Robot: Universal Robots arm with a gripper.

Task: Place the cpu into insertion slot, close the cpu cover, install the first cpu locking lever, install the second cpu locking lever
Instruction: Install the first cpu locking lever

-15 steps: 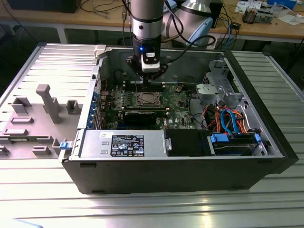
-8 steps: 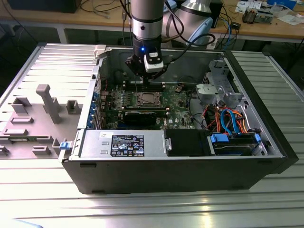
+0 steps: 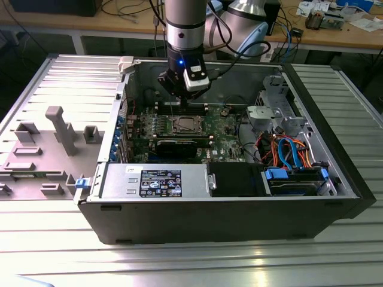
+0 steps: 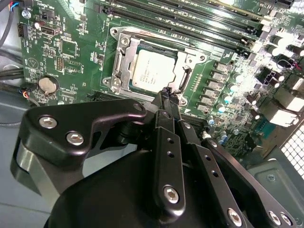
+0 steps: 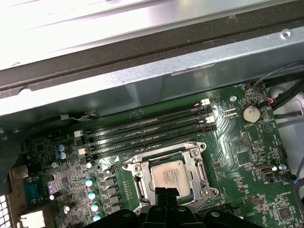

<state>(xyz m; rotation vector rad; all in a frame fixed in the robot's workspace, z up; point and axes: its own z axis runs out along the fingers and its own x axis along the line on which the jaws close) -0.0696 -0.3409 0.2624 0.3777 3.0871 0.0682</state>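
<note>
In the exterior view, an open computer case [image 3: 239, 215] lying on a ribbed metal table [image 3: 335, 257], with the arm [image 3: 184, 24] reaching down into it from above. Gripper [image 3: 179, 103] hanging close over the socket [image 3: 172, 122] on the green board [image 3: 227, 140]; silver chip [image 3: 185, 125] lying flat inside that socket. Beside the case toward the exterior view's left, a grey plastic fixture [image 3: 60, 128]; inside it toward the exterior view's right, orange and blue cables [image 3: 287, 149]; along the near side, a grey power supply [image 3: 155, 179]. In the second wrist view, gripper [image 4: 167, 93] with black fingers [image 4: 166, 142] pinched together, tips poised at one edge of the chip [image 4: 151, 71]. Chip seated square in the socket [image 4: 156, 34], with the silver cover [image 4: 121, 61] lying flat around it; cannot tell whether clamped down. Long black memory slots [image 4: 190, 19] beyond the socket, a coin battery [image 4: 47, 84] off to one side on the board [image 4: 71, 28]. In the first wrist view, gripper [image 5: 164, 194] tips again drawn to a single dark point at the edge of the chip [image 5: 167, 175]. Same chip flat in its socket [image 5: 156, 155], cover [image 5: 202, 173] framing it, memory slots [image 5: 147, 130] just beside, coin battery [image 5: 250, 113] well apart, grey case wall [image 5: 142, 80] rising past the board [image 5: 247, 156].
</note>
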